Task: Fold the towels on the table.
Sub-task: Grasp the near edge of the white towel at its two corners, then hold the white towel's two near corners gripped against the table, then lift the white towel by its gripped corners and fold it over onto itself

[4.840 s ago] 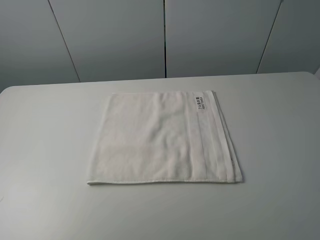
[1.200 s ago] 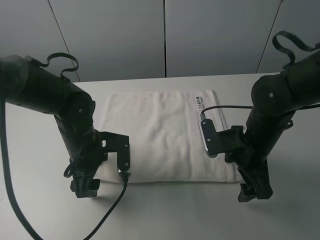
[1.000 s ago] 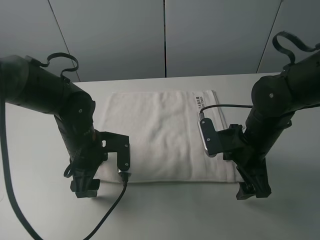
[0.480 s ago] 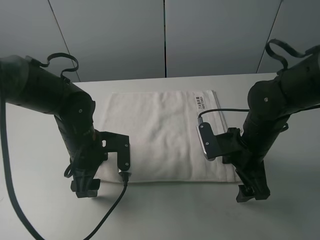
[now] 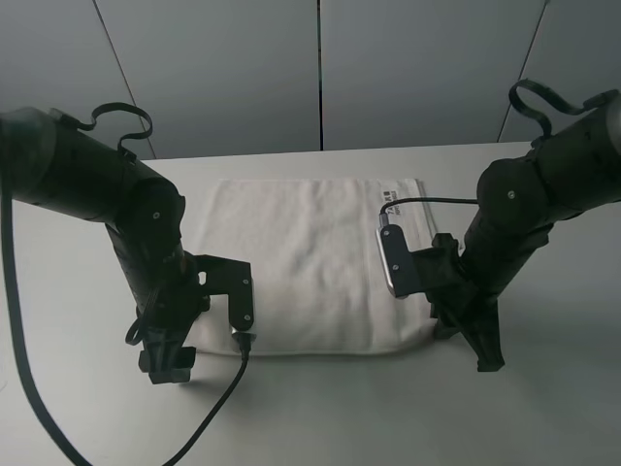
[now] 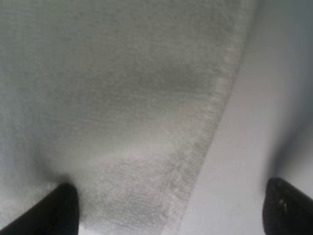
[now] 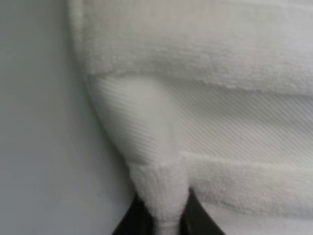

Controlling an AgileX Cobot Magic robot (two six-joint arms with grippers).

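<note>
On the table (image 5: 320,417), the towel (image 5: 301,262) spreads — long axis left-right.

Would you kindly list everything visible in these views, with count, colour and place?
towel: one, white, flat at the table's middle
label: one, white with dark print, near the towel's far-right corner
table: one, white, under everything
wall panels: several, grey, behind the table
left arm: one, black, left of the towel; jaws open astride its near-left edge
right arm: one, black, right of the towel; jaws shut on its near-right corner
cables: two seen, black, one along each arm
</note>
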